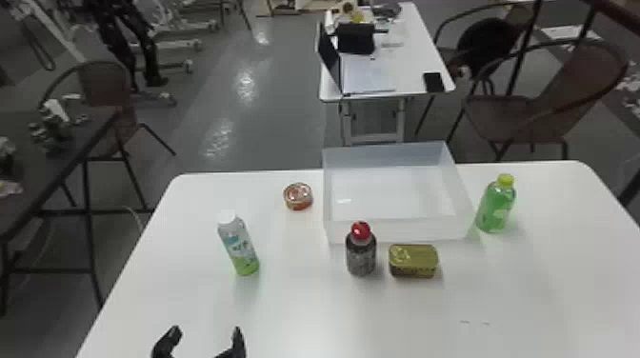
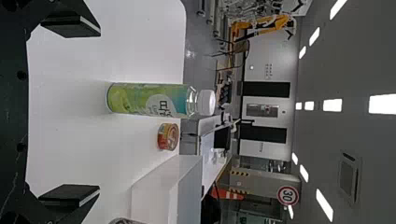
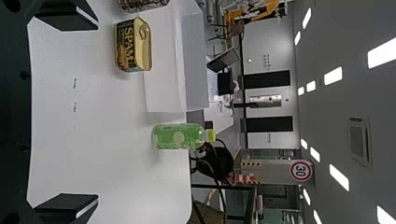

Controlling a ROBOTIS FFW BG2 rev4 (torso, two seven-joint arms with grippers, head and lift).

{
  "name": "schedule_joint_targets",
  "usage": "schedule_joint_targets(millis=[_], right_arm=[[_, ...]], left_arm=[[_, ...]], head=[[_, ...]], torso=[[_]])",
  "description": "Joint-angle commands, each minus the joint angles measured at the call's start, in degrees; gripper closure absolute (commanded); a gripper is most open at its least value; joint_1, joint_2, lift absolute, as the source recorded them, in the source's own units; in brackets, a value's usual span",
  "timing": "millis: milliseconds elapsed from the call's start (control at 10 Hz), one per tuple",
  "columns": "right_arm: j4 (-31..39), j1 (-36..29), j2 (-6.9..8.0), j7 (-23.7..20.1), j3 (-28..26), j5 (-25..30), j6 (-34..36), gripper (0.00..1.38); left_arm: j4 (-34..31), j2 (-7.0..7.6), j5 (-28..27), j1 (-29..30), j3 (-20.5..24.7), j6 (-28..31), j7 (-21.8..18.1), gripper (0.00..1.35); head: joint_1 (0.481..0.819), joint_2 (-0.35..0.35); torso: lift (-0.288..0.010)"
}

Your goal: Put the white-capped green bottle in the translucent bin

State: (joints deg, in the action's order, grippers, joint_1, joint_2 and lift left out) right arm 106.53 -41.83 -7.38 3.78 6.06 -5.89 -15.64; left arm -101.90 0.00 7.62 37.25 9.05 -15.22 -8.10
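Observation:
My left gripper (image 1: 205,339) is at the head view's bottom edge, open and empty, nearer than the white-capped green bottle (image 1: 240,250), which stands upright on the table's left part. In the left wrist view the open left gripper (image 2: 99,114) has the bottle (image 2: 149,99) standing beyond its fingers, untouched. The translucent bin (image 1: 397,229) sits at the table's far edge, right of the bottle, with nothing in it; part of it shows in the left wrist view (image 2: 161,182). In the right wrist view my right gripper (image 3: 98,115) is open with nothing between its fingers.
A small round tin (image 1: 298,196) lies between bottle and bin. A red-capped dark bottle (image 1: 361,252) and a yellow rectangular can (image 1: 413,261) stand before the bin. A yellow-capped green bottle (image 1: 496,207) stands right of it, on the white table (image 1: 305,304).

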Motion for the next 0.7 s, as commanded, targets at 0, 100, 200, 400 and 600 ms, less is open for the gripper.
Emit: schedule_joint_targets(millis=[0, 100, 200, 400, 600], right_arm=[[-0.1, 0.1, 0.0, 0.0, 0.0, 0.0, 0.0, 0.01], [-0.1, 0.1, 0.0, 0.0, 0.0, 0.1, 0.0, 0.01], [-0.1, 0.1, 0.0, 0.0, 0.0, 0.0, 0.0, 0.01], [-0.3, 0.3, 0.0, -0.1, 0.1, -0.5, 0.0, 0.01], [-0.9, 1.1, 0.0, -1.1, 0.1, -1.5, 0.1, 0.01]], left_arm=[[-0.1, -0.15, 0.1, -0.1, -0.2, 0.2, -0.1, 0.12], [-0.1, -0.15, 0.3, -0.1, -0.2, 0.3, -0.1, 0.12], [0.0, -0.15, 0.3, -0.1, -0.3, 0.3, -0.1, 0.12], [0.0, -0.15, 0.6, -0.4, -0.6, 1.2, -0.2, 0.12], [1.7, -0.15, 0.5, -3.9, 0.0, 5.0, -4.3, 0.12]], head=[[0.695, 0.153], [0.695, 0.151], [0.695, 0.15], [0.695, 0.148], [0.695, 0.136]], torso=[[-0.028], [-0.028], [-0.028], [-0.028], [-0.028]])
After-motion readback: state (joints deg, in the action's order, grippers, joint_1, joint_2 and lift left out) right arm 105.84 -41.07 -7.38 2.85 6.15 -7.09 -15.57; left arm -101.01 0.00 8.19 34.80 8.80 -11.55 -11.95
